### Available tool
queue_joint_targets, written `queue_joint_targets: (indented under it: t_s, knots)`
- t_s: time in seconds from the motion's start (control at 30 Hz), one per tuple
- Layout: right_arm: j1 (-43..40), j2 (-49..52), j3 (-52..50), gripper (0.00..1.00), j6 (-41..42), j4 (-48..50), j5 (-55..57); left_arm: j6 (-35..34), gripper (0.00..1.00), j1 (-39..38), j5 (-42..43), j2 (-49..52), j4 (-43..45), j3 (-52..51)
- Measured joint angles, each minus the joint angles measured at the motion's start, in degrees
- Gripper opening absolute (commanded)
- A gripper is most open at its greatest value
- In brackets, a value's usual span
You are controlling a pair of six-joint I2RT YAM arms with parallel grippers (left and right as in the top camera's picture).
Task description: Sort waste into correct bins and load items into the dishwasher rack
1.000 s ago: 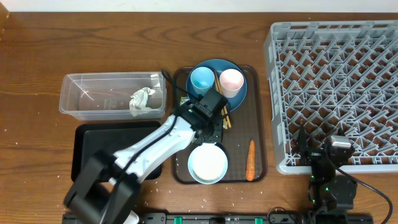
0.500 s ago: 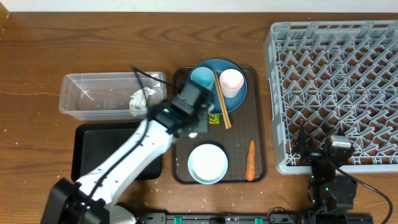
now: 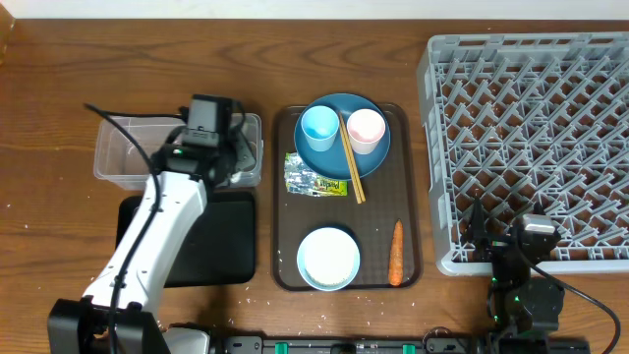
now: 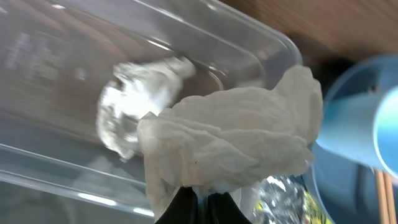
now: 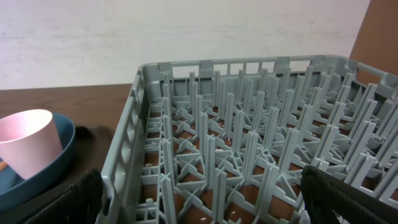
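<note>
Since the frame one second earlier, the left arm had swung from the brown serving tray [image 3: 378,197] to the clear plastic rectangular tub [image 3: 118,147] at the tray's 9 o'clock. Fingers of the left gripper [image 4: 200,208] were pressed together, pinching a crumpled white tissue [image 4: 236,143] over the tub's right end. A second crumpled white wad [image 4: 134,102] lay inside the tub. The small yellow-green foil wrapper [image 3: 316,177] lay on the tray at 6 o'clock from the light blue cup [image 3: 318,126]. Fingers of the right gripper [image 5: 202,202] stood spread, holding nothing, at the 6 o'clock edge of the large grey plastic pegged rack [image 3: 531,128].
</note>
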Motion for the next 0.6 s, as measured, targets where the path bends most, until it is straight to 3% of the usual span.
queue_joint_targets:
  t_s: [0.4,0.5,0.6]
  knots:
    - [0.0,0.0,0.0,0.99,0.0,0.0,0.0,0.2,0.08,3.3,-0.1,2.8,4.4,0.0]
    - [0.0,0.0,0.0,0.99,0.0,0.0,0.0,0.7,0.33,3.3,-0.1,4.7,4.4,0.0]
    - [0.0,0.0,0.0,0.99,0.0,0.0,0.0,0.6,0.43,3.3,-0.2,5.4,4.5,0.0]
